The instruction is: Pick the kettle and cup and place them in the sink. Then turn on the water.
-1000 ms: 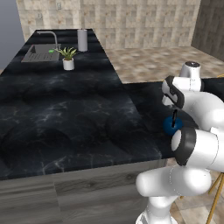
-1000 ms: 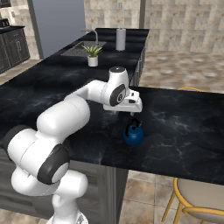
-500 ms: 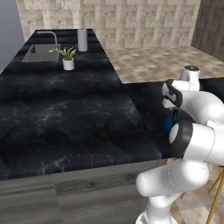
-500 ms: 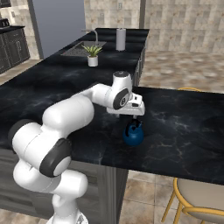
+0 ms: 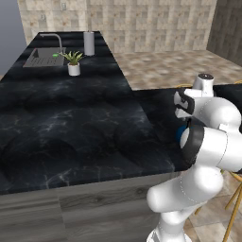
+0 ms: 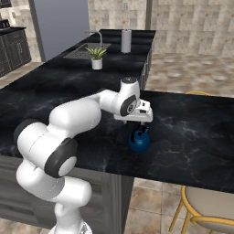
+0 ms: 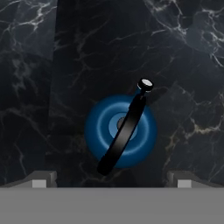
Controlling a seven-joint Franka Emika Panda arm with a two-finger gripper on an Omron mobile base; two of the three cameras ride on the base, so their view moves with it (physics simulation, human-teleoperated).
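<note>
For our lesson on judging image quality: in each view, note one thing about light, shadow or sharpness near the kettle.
Hand view: the kettle is sharp, with soft rings of sheen on its blue top, and a broad dark band of shadow crosses the counter on the left. Right base view: the open gripper hangs above the kettle; even, flat light. Left base view: the arm hides most of the kettle.

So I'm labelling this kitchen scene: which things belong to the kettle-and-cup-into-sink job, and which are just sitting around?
Part of the job:
- squat dark-blue kettle with black arched handle, under the open gripper
- small bright green cup, by the sink
- grey recessed sink with slim curved faucet

Just lying about:
- white pot with green plant
- tall grey cylinder
- wooden chair
</note>
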